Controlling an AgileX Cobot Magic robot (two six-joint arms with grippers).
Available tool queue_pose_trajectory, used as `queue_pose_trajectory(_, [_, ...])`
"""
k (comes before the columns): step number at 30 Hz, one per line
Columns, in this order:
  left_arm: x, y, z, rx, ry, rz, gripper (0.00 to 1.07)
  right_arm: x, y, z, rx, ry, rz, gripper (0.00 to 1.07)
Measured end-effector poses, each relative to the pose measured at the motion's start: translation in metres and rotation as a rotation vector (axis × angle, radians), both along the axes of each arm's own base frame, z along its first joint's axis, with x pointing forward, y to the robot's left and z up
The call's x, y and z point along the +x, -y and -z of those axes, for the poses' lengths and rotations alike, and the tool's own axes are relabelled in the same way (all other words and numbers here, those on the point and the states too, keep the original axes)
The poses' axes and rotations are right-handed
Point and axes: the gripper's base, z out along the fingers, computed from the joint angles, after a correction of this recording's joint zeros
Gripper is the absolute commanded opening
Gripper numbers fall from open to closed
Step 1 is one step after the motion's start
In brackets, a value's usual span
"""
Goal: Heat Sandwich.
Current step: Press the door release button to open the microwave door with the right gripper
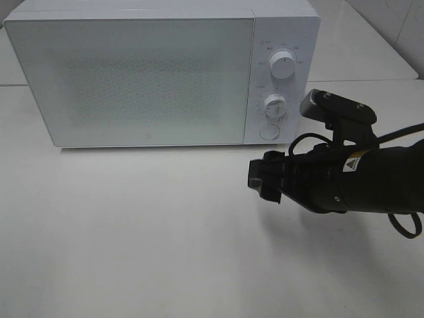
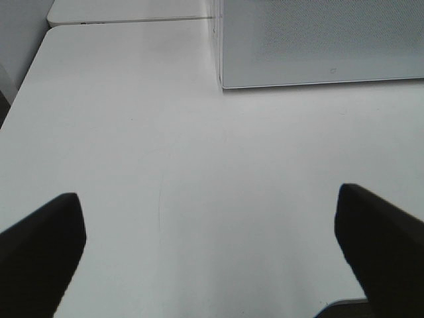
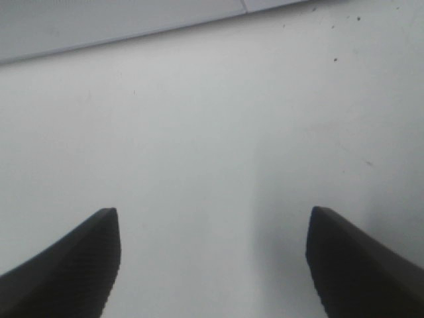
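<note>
Left pincer (image 2: 209, 192), right pincer (image 3: 213, 211) seemingly spread.

A white box-shaped microwave oven (image 1: 132, 73) occupies the upper left and centre of the exterior high view, its speckled frosted door (image 1: 132, 83) shut. The control panel (image 1: 281, 40) at its right end carries two round white dials, one (image 1: 283, 67) above the other (image 1: 273, 105), and a round button (image 1: 269, 131) beneath. The oven stands on a plain white tabletop (image 1: 132, 232).

High and left-wrist views (latter low) share the microwave (image 1: 132, 79).
</note>
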Motion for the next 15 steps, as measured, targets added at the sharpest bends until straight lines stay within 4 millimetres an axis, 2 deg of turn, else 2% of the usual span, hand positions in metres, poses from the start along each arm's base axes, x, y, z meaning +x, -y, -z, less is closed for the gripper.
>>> queue_pose_trajectory(10, [0.000,0.000,0.000,0.000,0.000,0.000,0.98,-0.022,0.002,-0.008,-0.139,-0.086,-0.264,0.76])
queue_pose_trajectory(15, [0.000,0.000,0.000,0.000,0.000,0.000,0.98,-0.029,0.000,-0.020,-0.214,-0.153,-0.427,0.76])
